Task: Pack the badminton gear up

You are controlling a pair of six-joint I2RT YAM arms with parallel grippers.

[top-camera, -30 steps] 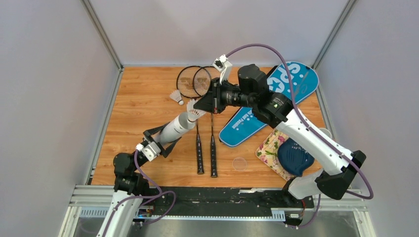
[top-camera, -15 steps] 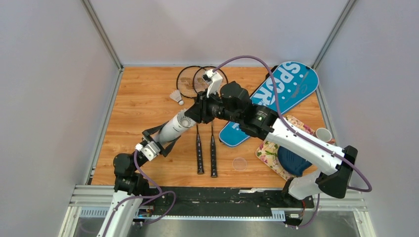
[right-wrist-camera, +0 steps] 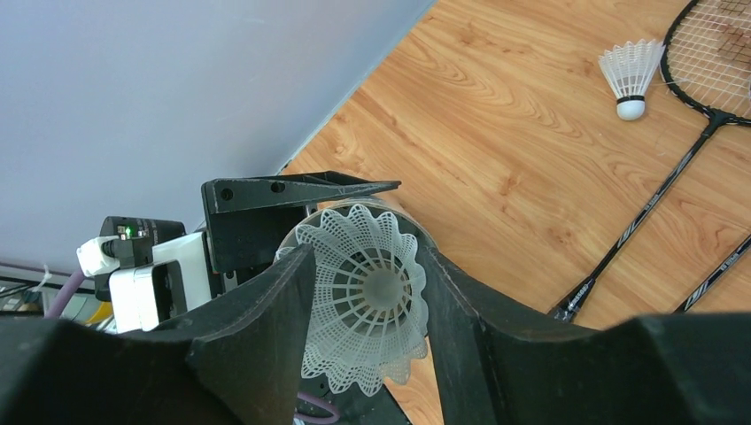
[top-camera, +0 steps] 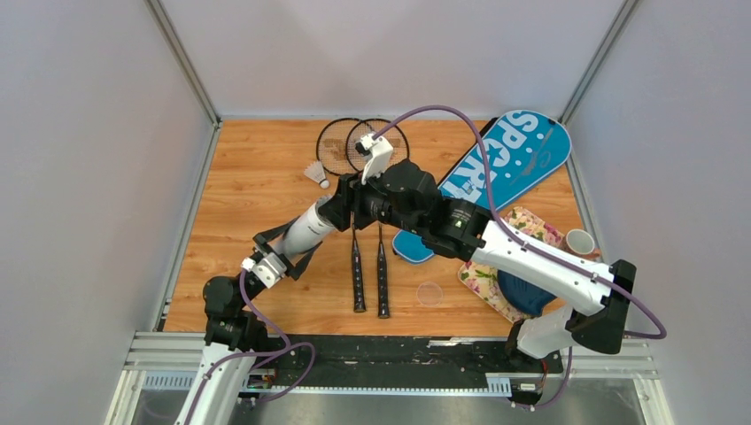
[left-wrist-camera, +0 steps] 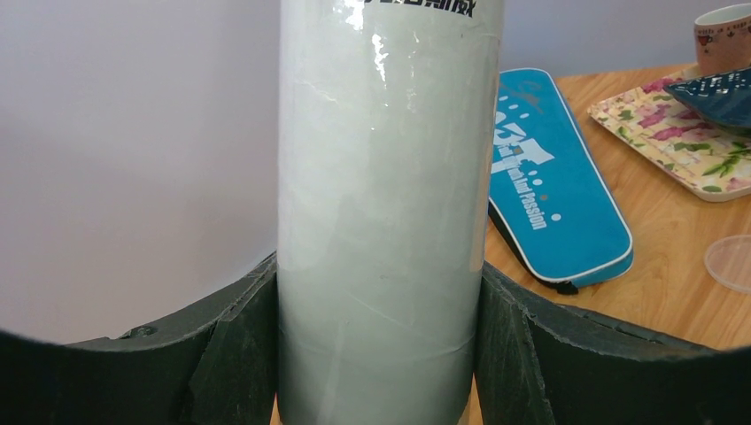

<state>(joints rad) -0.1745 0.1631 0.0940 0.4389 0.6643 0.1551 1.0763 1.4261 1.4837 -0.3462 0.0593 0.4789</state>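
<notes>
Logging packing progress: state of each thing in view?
tube: tilted, clamped by left gripper
shuttlecock in tube mouth: seated, between fingers of right gripper, grip unclear
loose shuttlecock: lying on table
rackets: lying on table, unpacked
cover: flat on table
cup: upright

We see a wood-grain tabletop [top-camera: 257, 186] enclosed on three sides by plain pale grey walls [top-camera: 89, 177]. Aluminium posts [top-camera: 181, 62] rise at the back corners, and the light looks soft and even.
</notes>
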